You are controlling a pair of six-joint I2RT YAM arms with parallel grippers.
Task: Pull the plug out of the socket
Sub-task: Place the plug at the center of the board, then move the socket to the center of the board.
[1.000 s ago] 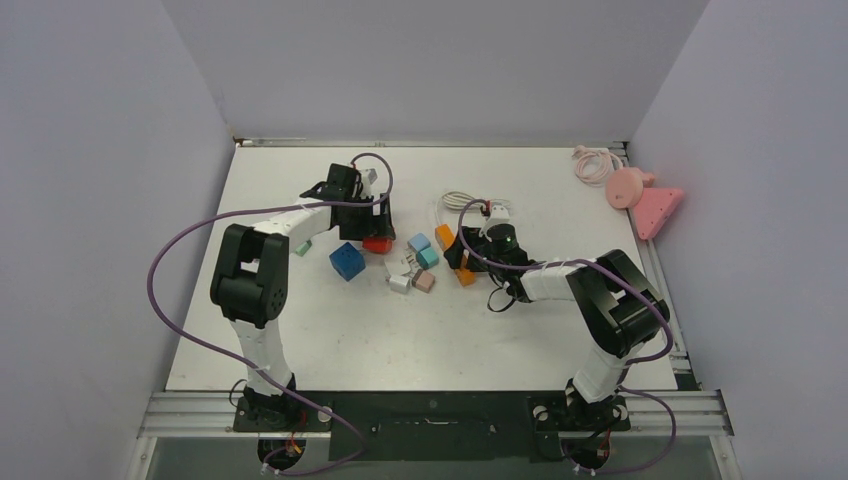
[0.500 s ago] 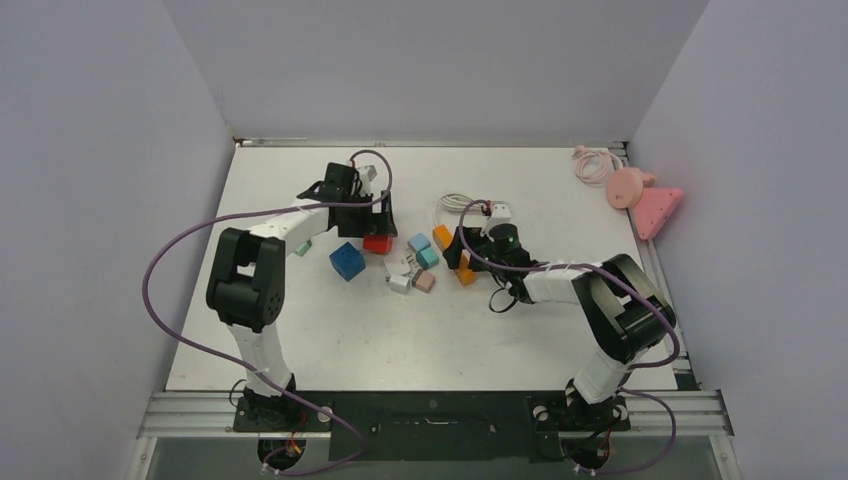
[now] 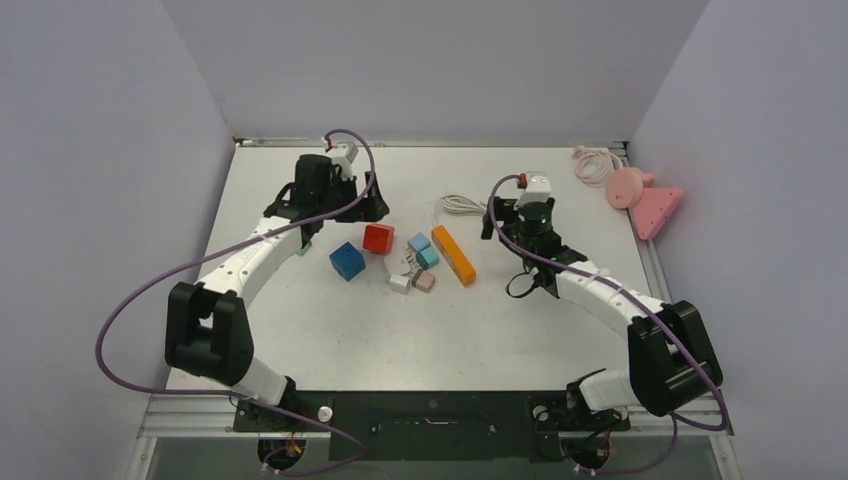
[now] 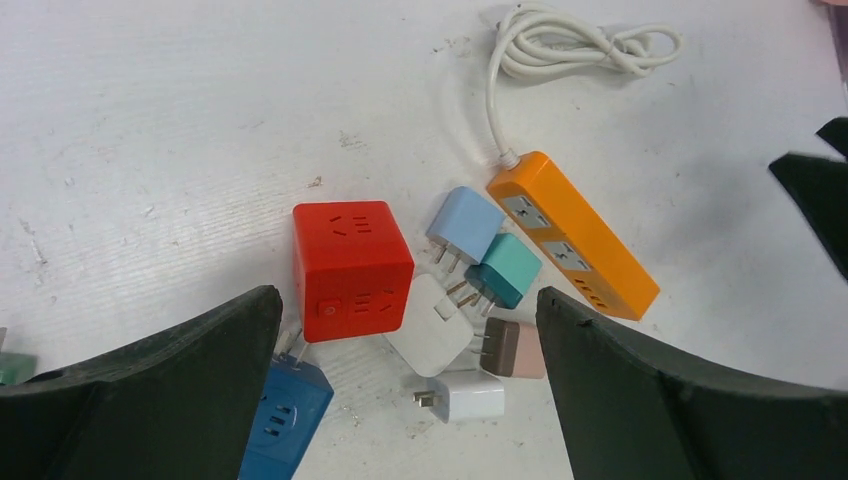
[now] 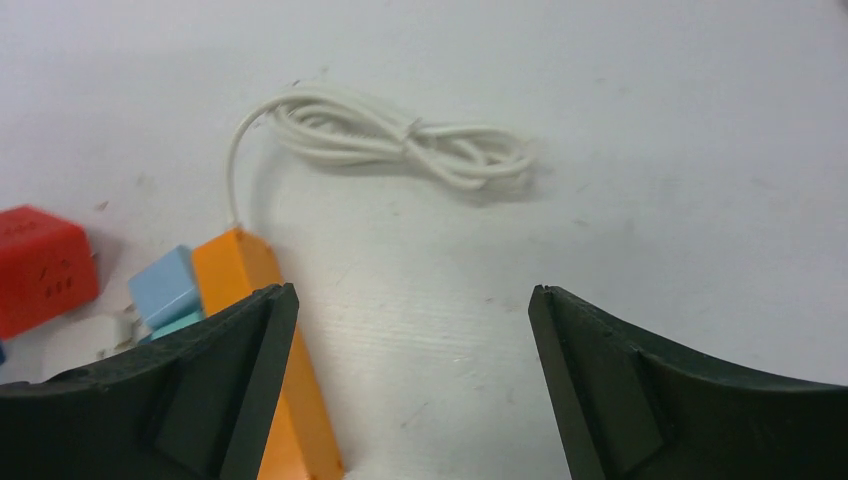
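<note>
Orange power strip [image 3: 453, 255] lies mid-worktop [image 3: 450, 335], long axis diagonal, cord end pointing far-left (loose plugs [image 4: 503, 272] just beside it). Left tool [image 4: 408, 300] and right tool [image 5: 412, 292] hover above, arms stretched forward, fingers apart, empty.

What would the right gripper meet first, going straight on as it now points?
Probably bare table, between the orange power strip and the coiled white cable; depth is unclear.
</note>
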